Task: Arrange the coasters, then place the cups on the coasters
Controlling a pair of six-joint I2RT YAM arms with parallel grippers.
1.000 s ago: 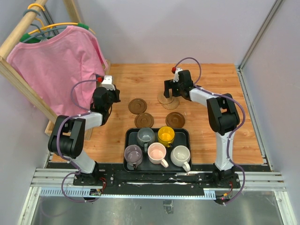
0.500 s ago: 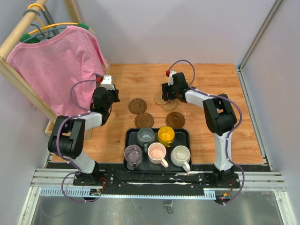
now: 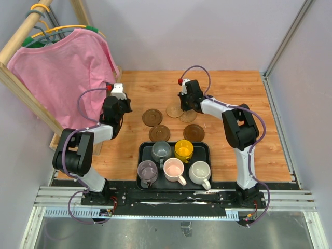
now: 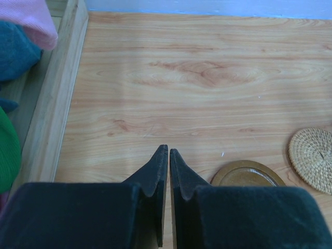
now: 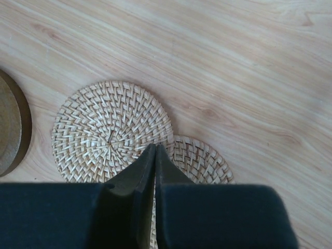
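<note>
Two tan woven coasters (image 3: 174, 110) (image 3: 188, 116) overlap at the far middle of the table. My right gripper (image 3: 183, 107) is shut, its tips resting on the edge of the left woven coaster (image 5: 109, 127) where it laps over the other one (image 5: 205, 158); nothing shows between the jaws. Three dark brown coasters (image 3: 152, 117) (image 3: 159, 133) (image 3: 193, 132) lie nearer. The cups stand in a black tray (image 3: 141, 151): grey-blue (image 3: 161, 150), yellow (image 3: 183, 150), mauve (image 3: 147, 170), pink (image 3: 174, 169), off-white (image 3: 199, 172). My left gripper (image 4: 168, 150) is shut and empty, left of a brown coaster (image 4: 248, 175).
A wooden clothes rack (image 4: 62, 104) with a pink shirt (image 3: 62, 67) stands along the left side, close to my left arm. Grey walls close off the table at the back and right.
My right gripper has closed and moved left. The top woven coaster has slid a little left but still overlaps the other. The left arm has not moved.
</note>
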